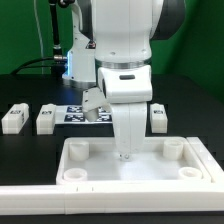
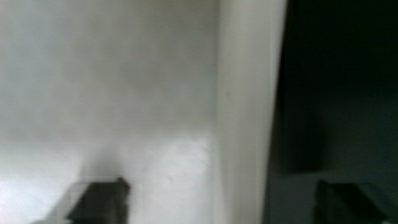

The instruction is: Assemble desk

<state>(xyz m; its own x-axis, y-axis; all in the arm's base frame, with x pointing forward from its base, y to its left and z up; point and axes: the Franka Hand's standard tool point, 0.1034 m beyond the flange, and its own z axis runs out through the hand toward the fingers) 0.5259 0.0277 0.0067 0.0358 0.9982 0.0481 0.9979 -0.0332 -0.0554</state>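
Note:
The white desk top (image 1: 135, 175) lies at the front of the table, rim up, with round sockets in its corners. My gripper (image 1: 124, 152) points straight down at the middle of its far rim. In the wrist view the gripper (image 2: 222, 205) is open. One dark finger (image 2: 98, 202) is over the top's white inside and the other is over the dark table. The far rim (image 2: 253, 110) runs between them, clear of both. White square legs lie behind the top: two (image 1: 12, 118) (image 1: 45, 120) at the exterior view's left and one (image 1: 158, 118) at its right.
The marker board (image 1: 72, 113) lies behind the desk top, with my wrist camera's mount in front of it. A long white border bar (image 1: 60, 190) runs along the table's front. The robot base and cables stand at the back.

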